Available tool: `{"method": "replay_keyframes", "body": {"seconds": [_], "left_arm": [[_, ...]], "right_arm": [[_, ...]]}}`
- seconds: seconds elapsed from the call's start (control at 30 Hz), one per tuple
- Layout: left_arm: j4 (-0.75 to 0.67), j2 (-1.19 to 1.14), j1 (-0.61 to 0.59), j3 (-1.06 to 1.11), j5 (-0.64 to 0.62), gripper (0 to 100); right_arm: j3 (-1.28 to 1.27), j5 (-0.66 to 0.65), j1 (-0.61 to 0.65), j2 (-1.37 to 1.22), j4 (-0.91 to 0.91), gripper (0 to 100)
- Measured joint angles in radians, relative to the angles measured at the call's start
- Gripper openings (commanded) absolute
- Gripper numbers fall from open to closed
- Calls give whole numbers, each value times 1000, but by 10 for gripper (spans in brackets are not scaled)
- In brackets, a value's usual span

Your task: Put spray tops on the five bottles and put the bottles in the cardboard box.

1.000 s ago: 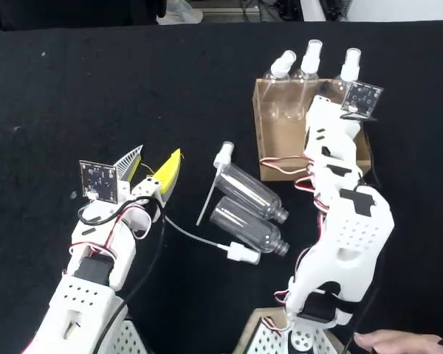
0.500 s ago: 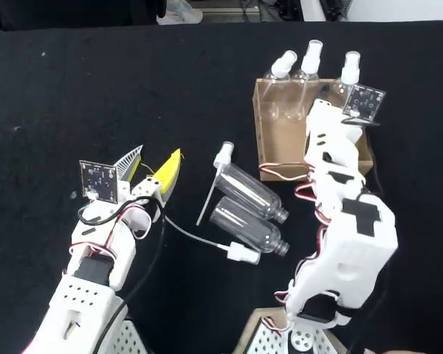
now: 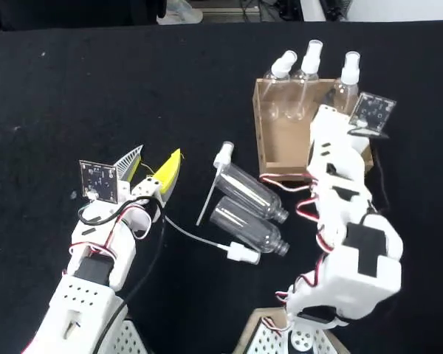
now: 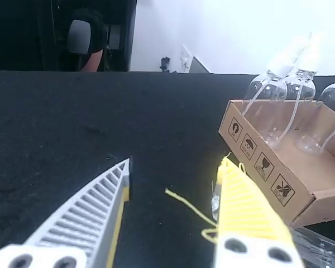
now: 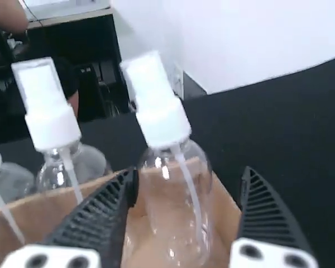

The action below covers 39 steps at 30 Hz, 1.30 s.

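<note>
At 1 o'clock on the black table, seen from the high view, the cardboard box, open at the top. Inside, along its 12 o'clock wall, 3 bottles upright in a row: left bottle, middle bottle, right bottle, each with a white spray top fitted. Bare cardboard floor at 6 o'clock of them.

Just off the box's 7 o'clock corner, 2 uncapped bottles lying on their sides, touching along their length, necks toward 4 o'clock: upper bottle and lower bottle. Beside them, 2 loose tops. At 11 o'clock of the upper bottle, the first spray top, dip tube trailing toward 7 o'clock. Just beside the lower bottle at its 6 o'clock, the second spray top, tube stretched toward 10 o'clock.

At 9 o'clock of the lying pair and well apart from it, the left gripper, aimed toward 12 o'clock, grey and yellow fingers spread wide with nothing between them.

Over the box's 3 o'clock side, the right arm. In the right wrist view, the right gripper with black fingers held apart on either side of the right bottle's body, not clamped on it. Contact with either finger impossible to tell.
</note>
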<state>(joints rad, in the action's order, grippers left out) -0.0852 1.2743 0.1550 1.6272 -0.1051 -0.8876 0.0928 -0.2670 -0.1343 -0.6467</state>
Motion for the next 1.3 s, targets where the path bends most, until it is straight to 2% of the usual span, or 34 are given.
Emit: {"method": "replay_keyframes", "body": {"seconds": [0.07,0.13,0.17,0.23,0.37,0.67,1.3], "left_arm": [[0,0,0,0,0,245],[0,0,0,0,0,245],[0,0,0,0,0,245],[0,0,0,0,0,245],[0,0,0,0,0,245],[0,0,0,0,0,245],[0,0,0,0,0,245]], "right_arm": [[-46,0,3,31,0,166],[-83,0,-2,66,0,30],[-97,0,-3,83,0,5],[-109,0,-9,107,0,40],[-95,0,-14,121,63,10],[241,0,-69,74,681,10],[273,0,-69,38,704,11]]}}
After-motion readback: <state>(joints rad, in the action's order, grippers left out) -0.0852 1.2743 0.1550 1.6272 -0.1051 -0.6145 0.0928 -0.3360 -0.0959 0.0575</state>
